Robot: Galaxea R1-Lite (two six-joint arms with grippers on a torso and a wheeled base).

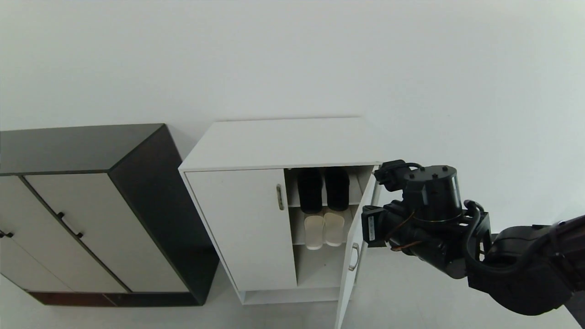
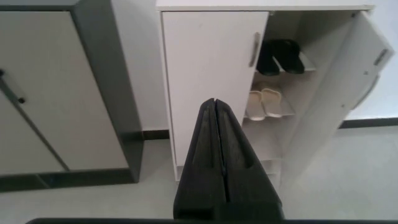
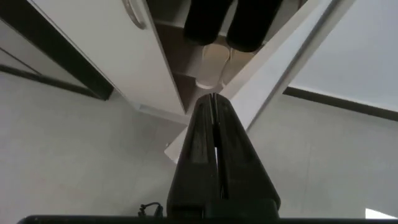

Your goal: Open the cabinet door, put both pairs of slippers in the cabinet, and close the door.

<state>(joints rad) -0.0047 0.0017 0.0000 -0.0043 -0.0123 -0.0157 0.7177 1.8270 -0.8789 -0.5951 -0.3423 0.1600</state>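
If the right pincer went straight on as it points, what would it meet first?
Probably the edge of the open white cabinet door, just ahead of the shut right pincer; depth is unclear. The cream slippers lie beyond it.

1. Wall (image 1: 292, 55): plain white, evenly lit.
2. Floor (image 1: 411, 297): pale grey, smooth.
3. Skirting strip (image 2: 368, 122): dark, at the wall's foot.
4. Dark cabinet (image 1: 151, 196): black carcass, light doors, black handles (image 1: 69, 225), standing against the wall.
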